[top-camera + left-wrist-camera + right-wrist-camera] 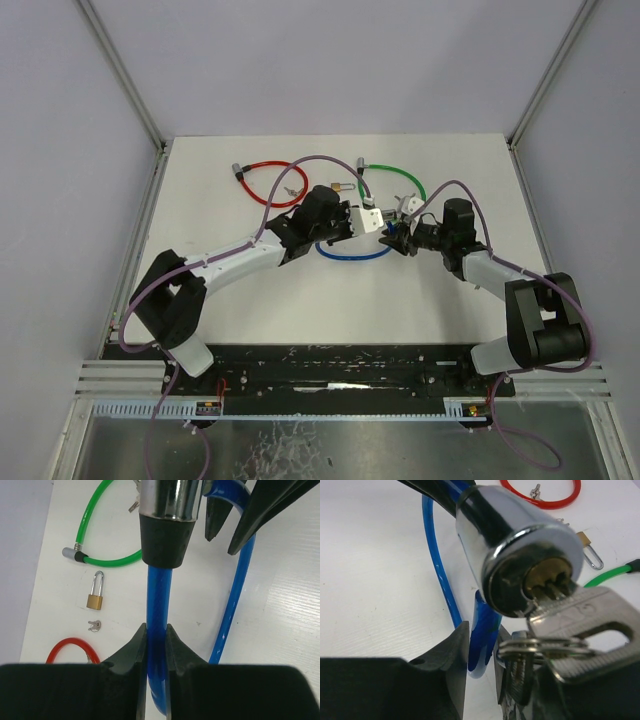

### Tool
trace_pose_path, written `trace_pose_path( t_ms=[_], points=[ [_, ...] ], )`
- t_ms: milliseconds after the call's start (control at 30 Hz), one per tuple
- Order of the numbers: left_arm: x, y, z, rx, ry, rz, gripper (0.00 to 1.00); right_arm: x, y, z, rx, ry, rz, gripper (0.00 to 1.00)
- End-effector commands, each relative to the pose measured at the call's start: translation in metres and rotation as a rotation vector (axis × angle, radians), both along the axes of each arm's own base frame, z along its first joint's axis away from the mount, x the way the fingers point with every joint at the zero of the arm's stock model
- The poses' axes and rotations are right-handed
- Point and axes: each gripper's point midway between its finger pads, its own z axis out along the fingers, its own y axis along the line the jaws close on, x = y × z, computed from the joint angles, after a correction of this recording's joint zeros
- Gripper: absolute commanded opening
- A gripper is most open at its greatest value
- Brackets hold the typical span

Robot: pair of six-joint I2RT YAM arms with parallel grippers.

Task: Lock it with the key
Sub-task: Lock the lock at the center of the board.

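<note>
Left fingers (132, 647) clamp blue cable (159, 600) with lock cylinder (520, 545) just past their tips; right fingers (451, 652) sit narrow beside inserted key (590, 612), grip unclear.

Left gripper (156, 632) pinched blue cable (159, 600) tight between both fingers. Above, cable went into black collar (162, 540), then shiny lock (170, 500). More blue cable curved at right. Right gripper (224, 542) sat beside lock. Near edge of table (280, 610): green cable (90, 520), gold padlock (95, 600) lying flat, tiny key (94, 625) just beside it, red cable (75, 647).
</note>
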Motion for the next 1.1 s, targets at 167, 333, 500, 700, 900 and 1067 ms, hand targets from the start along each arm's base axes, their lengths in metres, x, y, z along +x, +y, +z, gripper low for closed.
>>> trace_pose_path(
  t_ms=[167, 333, 500, 700, 900, 1067],
  points=[
    [-0.008, 0.001, -0.016, 0.022, 0.069, 0.02, 0.0, -0.001, 0.0, 0.017, 0.0, -0.066, 0.038, 0.4],
    [-0.004, 0.007, -0.016, 0.021, 0.085, 0.053, 0.0, 0.002, -0.013, 0.017, -0.005, -0.041, 0.0, 0.5],
    [-0.003, 0.008, -0.016, 0.017, 0.088, 0.054, 0.0, 0.001, -0.03, 0.019, -0.001, -0.029, -0.014, 0.59],
    [-0.003, 0.007, -0.014, 0.015, 0.081, 0.042, 0.0, -0.03, -0.043, 0.013, -0.147, -0.049, 0.175, 0.66],
    [-0.004, 0.006, -0.013, 0.012, 0.081, 0.034, 0.0, -0.044, -0.07, 0.039, -0.205, -0.01, 0.193, 0.64],
    [-0.004, 0.006, -0.012, 0.014, 0.078, 0.032, 0.0, -0.038, -0.075, 0.08, -0.128, 0.105, 0.134, 0.63]
  ],
)
